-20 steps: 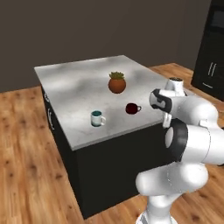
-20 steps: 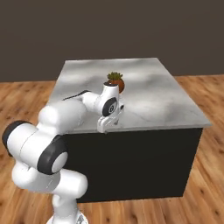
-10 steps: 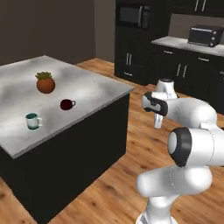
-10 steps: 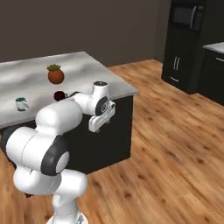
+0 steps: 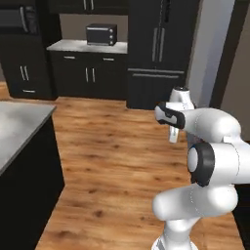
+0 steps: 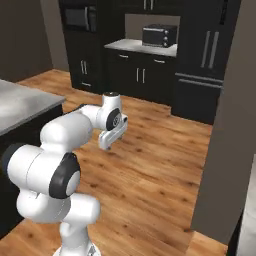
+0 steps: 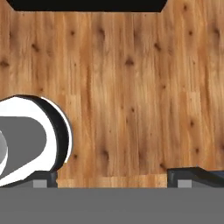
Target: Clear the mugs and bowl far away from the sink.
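Observation:
The mugs, the bowl and the sink are out of view. My gripper (image 5: 174,135) hangs in front of the arm, pointing down over bare wooden floor (image 7: 131,87). In the right base view the gripper (image 6: 106,144) sits just right of the island's corner. The hand view shows its two dark fingertips (image 7: 188,175) far apart at the bottom, so the gripper (image 7: 113,177) is open with only floorboards between them.
A corner of the grey-topped island (image 5: 19,122) (image 6: 25,102) lies at the left. Dark cabinets with a toaster oven (image 5: 101,34) (image 6: 160,35) and a tall black fridge (image 5: 161,49) line the far wall. A grey wall panel (image 6: 225,125) stands close on the right.
The whole picture has swung: the base has turned away from the island, so the counter with its mugs and plant has slid out at the left. The gripper has stayed open.

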Controlling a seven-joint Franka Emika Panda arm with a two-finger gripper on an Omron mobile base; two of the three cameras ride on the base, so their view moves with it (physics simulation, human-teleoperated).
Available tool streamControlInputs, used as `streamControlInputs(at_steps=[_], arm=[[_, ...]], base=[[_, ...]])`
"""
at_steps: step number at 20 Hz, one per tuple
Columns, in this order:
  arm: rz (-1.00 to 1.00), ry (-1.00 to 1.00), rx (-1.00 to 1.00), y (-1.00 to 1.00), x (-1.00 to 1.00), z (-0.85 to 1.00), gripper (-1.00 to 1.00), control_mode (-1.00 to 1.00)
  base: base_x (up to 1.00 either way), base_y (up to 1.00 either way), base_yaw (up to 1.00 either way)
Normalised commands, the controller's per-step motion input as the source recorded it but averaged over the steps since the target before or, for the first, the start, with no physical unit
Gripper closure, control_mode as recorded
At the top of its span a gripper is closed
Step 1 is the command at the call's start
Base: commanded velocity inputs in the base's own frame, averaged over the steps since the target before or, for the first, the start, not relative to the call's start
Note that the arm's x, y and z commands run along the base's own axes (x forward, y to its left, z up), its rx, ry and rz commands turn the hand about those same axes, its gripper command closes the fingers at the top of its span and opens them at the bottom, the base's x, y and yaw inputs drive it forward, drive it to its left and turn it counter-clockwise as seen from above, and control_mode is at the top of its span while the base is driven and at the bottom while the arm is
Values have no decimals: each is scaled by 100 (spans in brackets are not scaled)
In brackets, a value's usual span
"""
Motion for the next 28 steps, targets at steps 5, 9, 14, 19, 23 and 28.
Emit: streamControlInputs(at_steps=[5, 9, 14, 19, 23, 28], arm=[[0, 0, 0, 0, 0, 0, -100, 100], [0, 0, 0, 0, 0, 0, -100, 100], [0, 0, 0, 0, 0, 0, -100, 100], [0, 0, 0, 0, 0, 0, -100, 100], [0, 0, 0, 0, 0, 0, -100, 100], [0, 0, 0, 0, 0, 0, -100, 100]], base=[[-22, 40, -87], [-6, 79, -75], [0, 72, -75], [1, 60, -77], [0, 47, -76], [0, 7, -73]])
